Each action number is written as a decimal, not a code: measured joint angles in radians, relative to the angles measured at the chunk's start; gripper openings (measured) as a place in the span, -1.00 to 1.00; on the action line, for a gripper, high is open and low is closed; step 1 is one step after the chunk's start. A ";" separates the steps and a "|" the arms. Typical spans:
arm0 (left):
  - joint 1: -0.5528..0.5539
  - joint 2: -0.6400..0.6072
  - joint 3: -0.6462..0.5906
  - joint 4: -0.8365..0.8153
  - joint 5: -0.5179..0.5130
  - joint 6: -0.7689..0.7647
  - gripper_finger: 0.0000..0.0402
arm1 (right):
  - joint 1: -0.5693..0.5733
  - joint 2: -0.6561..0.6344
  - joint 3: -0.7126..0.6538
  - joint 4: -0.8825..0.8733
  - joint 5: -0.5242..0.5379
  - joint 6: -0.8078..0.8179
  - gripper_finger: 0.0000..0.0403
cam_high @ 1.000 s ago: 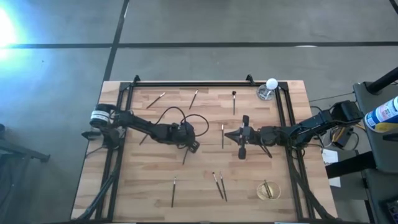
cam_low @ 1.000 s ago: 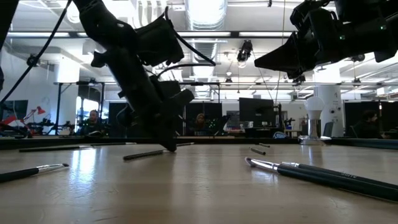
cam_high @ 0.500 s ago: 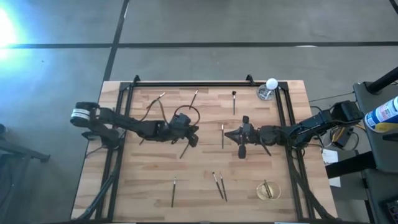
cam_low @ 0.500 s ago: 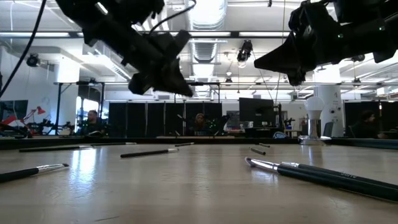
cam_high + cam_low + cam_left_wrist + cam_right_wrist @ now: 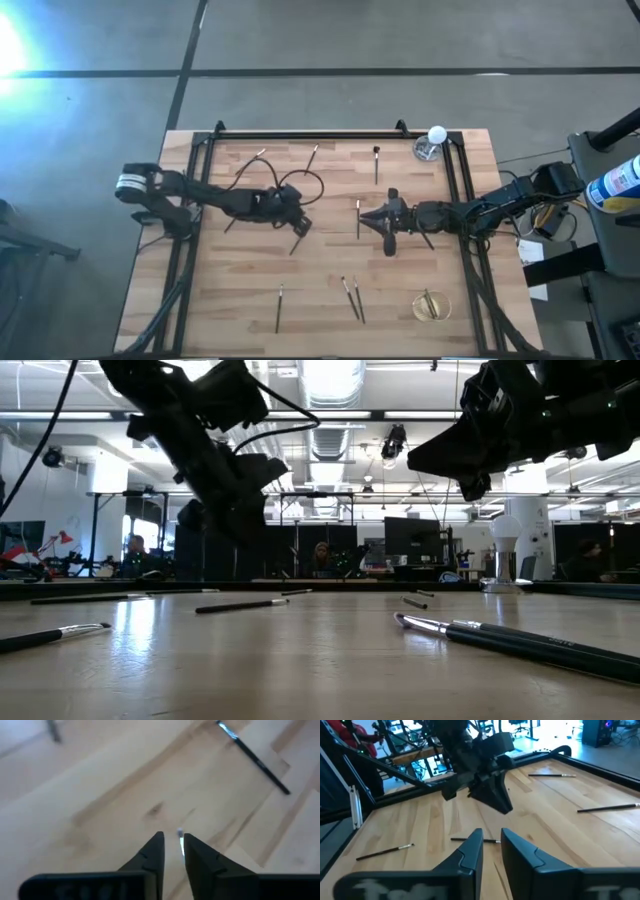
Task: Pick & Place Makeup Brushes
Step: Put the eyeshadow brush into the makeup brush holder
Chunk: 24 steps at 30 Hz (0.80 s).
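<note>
Nearest the wooden table's (image 5: 230, 300) front edge lie a few makeup brushes (image 5: 351, 298). Mid-table, the left gripper (image 5: 300, 222) and right gripper (image 5: 388, 224) hang above it — both with jaws slightly apart, holding nothing. More brushes lie beyond.

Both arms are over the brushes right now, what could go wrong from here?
1. The left gripper and right gripper face each other over mid-table with one makeup brush between them; if both reach for it, they could collide.
2. The left arm's looped cable hangs near its wrist and might snag or sweep a brush.
3. The left gripper's fingers stand only narrowly apart above a slanted brush, so descending may nudge it away.
</note>
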 joint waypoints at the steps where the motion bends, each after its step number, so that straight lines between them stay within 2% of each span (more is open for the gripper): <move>1: 0.004 0.012 0.010 0.004 0.020 0.008 -0.64 | 0.000 0.000 0.000 -0.001 0.000 -0.001 -0.65; 6: 0.028 0.106 0.081 -0.013 0.133 0.038 -0.58 | 0.000 0.000 0.003 -0.002 0.001 -0.003 -0.62; 14: 0.036 0.233 0.199 -0.108 0.138 0.076 -0.58 | 0.001 0.000 0.003 -0.004 0.001 -0.003 -0.66; 24: 0.037 0.288 0.231 -0.145 0.118 0.064 -0.58 | 0.001 0.000 0.003 -0.009 0.001 -0.012 -0.64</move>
